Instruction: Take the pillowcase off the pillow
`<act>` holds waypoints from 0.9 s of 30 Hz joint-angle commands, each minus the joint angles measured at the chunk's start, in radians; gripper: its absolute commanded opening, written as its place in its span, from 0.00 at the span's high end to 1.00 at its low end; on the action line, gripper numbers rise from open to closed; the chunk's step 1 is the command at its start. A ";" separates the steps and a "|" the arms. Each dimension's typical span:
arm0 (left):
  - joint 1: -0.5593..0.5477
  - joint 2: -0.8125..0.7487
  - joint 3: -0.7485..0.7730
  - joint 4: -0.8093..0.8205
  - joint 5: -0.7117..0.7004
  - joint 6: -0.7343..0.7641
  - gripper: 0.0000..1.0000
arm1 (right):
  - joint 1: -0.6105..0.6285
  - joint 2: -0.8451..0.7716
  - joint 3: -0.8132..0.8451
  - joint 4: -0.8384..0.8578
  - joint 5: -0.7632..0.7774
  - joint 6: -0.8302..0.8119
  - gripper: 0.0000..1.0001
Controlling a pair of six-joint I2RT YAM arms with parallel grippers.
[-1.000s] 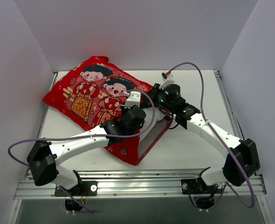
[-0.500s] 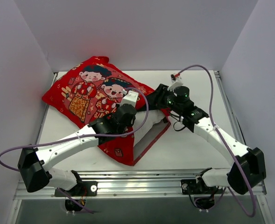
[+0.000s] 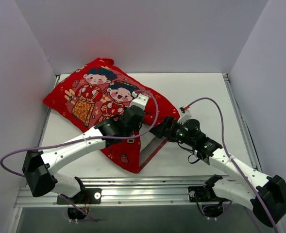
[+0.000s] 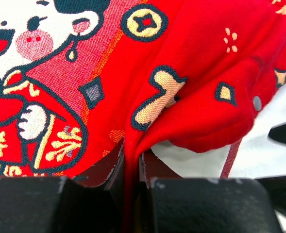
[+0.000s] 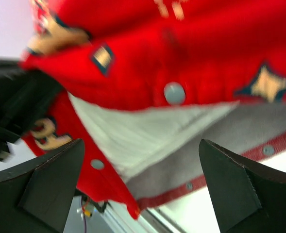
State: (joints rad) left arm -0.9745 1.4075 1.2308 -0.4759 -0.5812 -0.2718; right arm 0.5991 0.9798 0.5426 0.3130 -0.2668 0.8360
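Finding the pillowcase (image 3: 96, 97) spreading over the upper left and centre of the worktop (image 3: 201, 92) in the overhead view, printed side up, its open end pointing toward the lower middle of the frame. Reaching in from the lower left with the left tool (image 3: 134, 115), sitting on the red cover just right of the two printed children. Pinching, at the bottom centre of the left wrist view, an upright fold of the red cloth, with the tool set narrow and its fingers (image 4: 114, 170) pressing the fabric from both sides. Showing the pillow (image 4: 191, 158) at the lower right of that view as a white patch under the lifted red edge, below a snap button (image 4: 257, 103) on the hem. Coming in from the lower right of the overhead view with the right tool (image 3: 163, 127), sitting just beside the open end. Holding that tool wide in the right wrist view, gripping nothing, and framing the red hem and the white pillow between the two dark fingertips (image 5: 53, 179) at the lower corners.
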 commanded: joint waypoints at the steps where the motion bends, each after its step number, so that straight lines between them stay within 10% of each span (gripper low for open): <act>1: -0.013 0.016 0.052 -0.032 0.038 0.005 0.92 | 0.027 0.006 -0.038 0.107 -0.019 0.074 0.00; 24: -0.020 0.042 0.075 -0.044 0.073 -0.024 0.92 | 0.071 0.453 -0.046 0.596 -0.170 0.167 0.00; 27: -0.020 0.038 0.069 -0.052 0.066 -0.026 0.92 | 0.070 0.502 -0.049 0.698 -0.190 0.176 0.23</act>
State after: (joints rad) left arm -0.9764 1.4441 1.2594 -0.5270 -0.5636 -0.2771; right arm 0.6621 1.4395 0.4713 0.8371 -0.4164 0.9993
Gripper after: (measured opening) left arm 0.181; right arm 0.814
